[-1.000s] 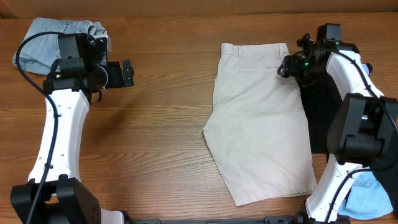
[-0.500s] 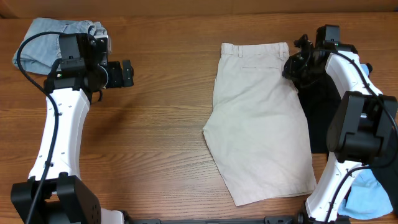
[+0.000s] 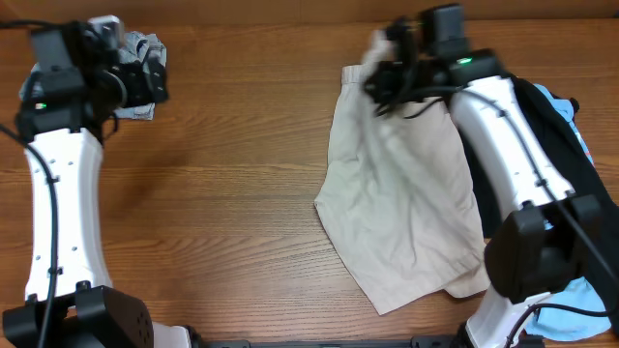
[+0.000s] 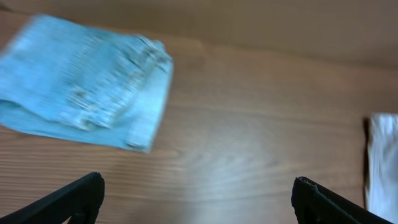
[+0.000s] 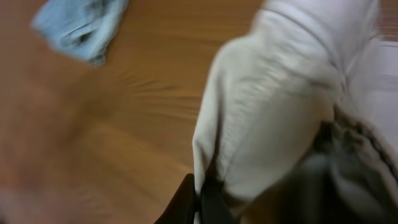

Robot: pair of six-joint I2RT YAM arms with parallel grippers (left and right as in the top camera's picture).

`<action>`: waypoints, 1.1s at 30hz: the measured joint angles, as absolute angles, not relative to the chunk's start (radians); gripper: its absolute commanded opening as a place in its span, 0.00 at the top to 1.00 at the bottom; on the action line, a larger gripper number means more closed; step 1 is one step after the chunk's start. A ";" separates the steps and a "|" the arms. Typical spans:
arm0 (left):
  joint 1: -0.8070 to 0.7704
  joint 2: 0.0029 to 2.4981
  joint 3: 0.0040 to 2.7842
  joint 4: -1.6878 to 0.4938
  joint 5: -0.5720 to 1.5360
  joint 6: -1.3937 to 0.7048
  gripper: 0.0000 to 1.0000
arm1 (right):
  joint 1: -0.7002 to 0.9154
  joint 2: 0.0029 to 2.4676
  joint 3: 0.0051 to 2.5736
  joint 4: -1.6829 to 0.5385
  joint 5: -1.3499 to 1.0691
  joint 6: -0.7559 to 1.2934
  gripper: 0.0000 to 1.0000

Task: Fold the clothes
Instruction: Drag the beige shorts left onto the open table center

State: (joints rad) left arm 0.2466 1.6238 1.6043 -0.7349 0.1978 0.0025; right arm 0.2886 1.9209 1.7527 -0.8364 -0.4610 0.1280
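The right gripper (image 3: 385, 70) is pinching the top corner of the beige shorts (image 3: 406, 203) and holding it up off the wooden table (image 3: 242, 193). In the right wrist view, the cloth is being squeezed tight between the dark fingers (image 5: 181, 205). The rest of the shorts are lying on the right half of the table, beside a black piece (image 3: 569, 155) and a sky-blue piece (image 3: 566, 314). The left gripper (image 4: 196, 202) is hanging wide apart with nothing in it, near the pale-blue denim (image 4: 87, 93) in the far left corner.
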 measured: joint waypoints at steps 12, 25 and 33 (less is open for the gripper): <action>0.302 1.625 1.621 -0.714 0.178 0.044 0.00 | 0.818 1.931 1.753 -0.653 -0.395 0.345 0.49; 0.302 1.641 1.621 -0.707 0.172 0.064 0.00 | 0.731 1.925 1.753 -0.842 -0.331 0.364 0.35; 0.242 1.667 1.621 -0.726 0.213 0.109 0.00 | 0.442 1.921 1.750 -1.140 -0.286 0.320 0.24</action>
State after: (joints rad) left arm 0.2424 1.6672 1.6211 -0.7258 0.2127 0.1085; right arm 0.4416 1.9213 1.7500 -1.1404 -0.2863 0.3199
